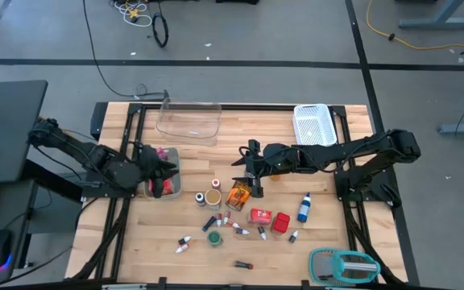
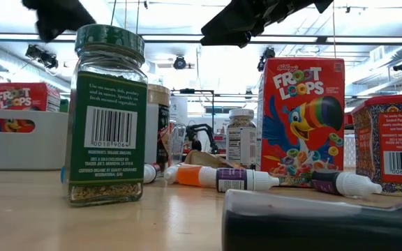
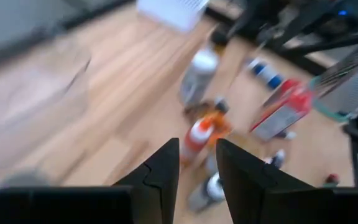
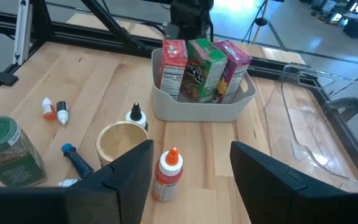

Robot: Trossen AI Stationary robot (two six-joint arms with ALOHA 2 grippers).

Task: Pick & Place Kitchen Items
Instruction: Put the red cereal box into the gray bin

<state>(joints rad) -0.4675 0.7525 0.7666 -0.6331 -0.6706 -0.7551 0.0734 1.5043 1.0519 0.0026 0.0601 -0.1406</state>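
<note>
I'm seeing my right gripper (image 1: 252,169) hovering released above the orange packet (image 1: 238,194), left gripper (image 1: 170,167) spread empty over the grey bin (image 4: 199,107) holding three small cereal boxes (image 4: 202,68).

Pale wooden table (image 1: 135,234); clear plastic tray (image 1: 188,121)

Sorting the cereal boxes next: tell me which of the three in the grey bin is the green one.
The middle box in the grey bin; red and pink boxes flank it.
</note>
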